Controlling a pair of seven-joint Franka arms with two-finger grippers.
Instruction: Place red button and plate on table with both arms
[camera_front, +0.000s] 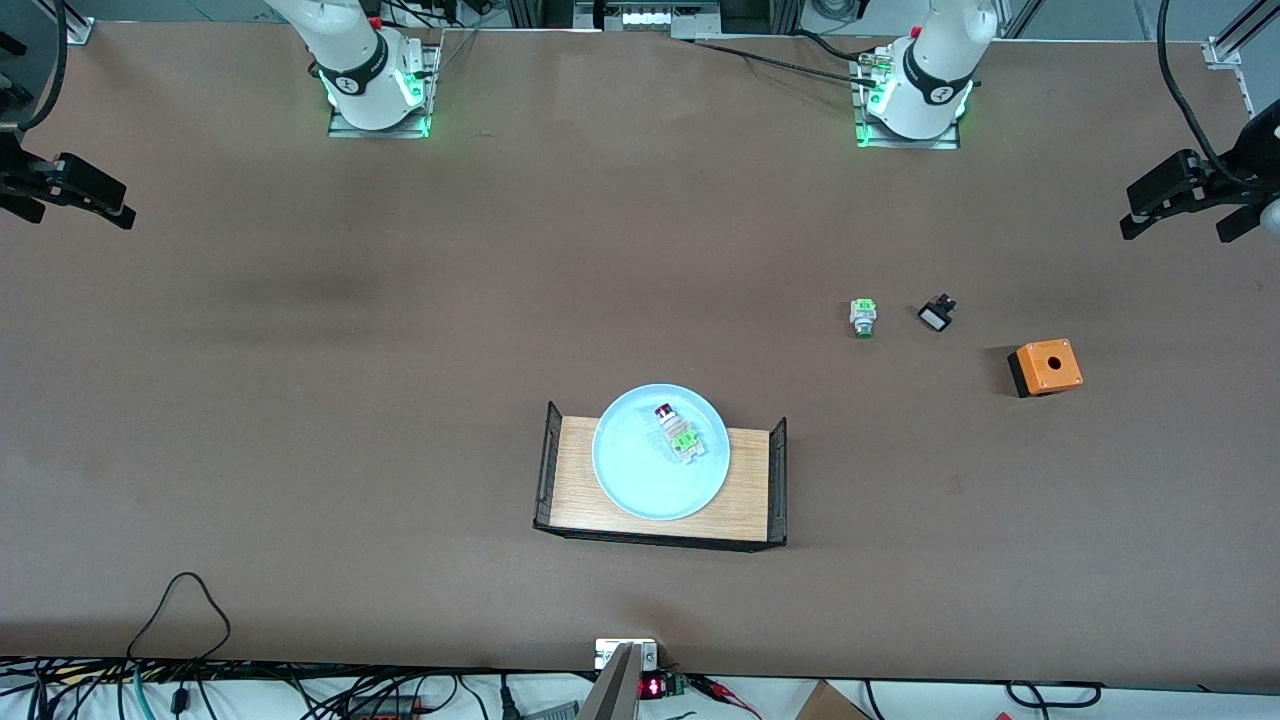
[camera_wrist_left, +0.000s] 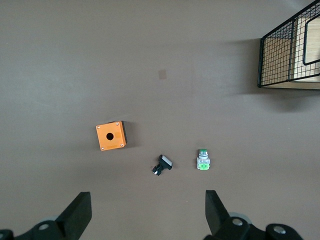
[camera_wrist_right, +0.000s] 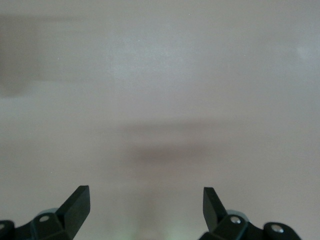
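Found on the small wooden tray with black wire ends (camera_front: 750, 480), roughly mid-bench: a round, shallow, pale light-blue plate (camera_front: 640, 480), overhanging the tray edge farther from the front camera. Lying in the plate, toward the left arm's end: the small red-capped push-button switch with white-grey body and light green end block (camera_front: 675, 432), on its side, cap pointing away from the front camera.

Left gripper (camera_wrist_left: 148, 212): fingers spread wide, nothing held, poised high over the large matte brown bench (camera_front: 300, 400) at the left arm's end. Right gripper (camera_wrist_right: 146, 210): likewise wide open and empty, over bare bench at the right arm's end. Both well apart from the tray; neither engaged.

Also noted toward the left arm's end: a green-capped switch (camera_front: 863, 318), a small black-and-white switch (camera_front: 937, 315) just beside it, and an orange box with a round hole on top (camera_front: 1047, 366). Not task items.

Handling judgement: button likely light, rigid plastic, prone to roll or skid on the smooth plate; best pinched across the boxy white-grey body rather than the rounded cap. Plate likely stiff, smooth, possibly breakable; only practical hold is the thin rim, preferably where it overhangs the tray. Risk of tilt under a one-sided rim grip, so advisable to lift out the button first.
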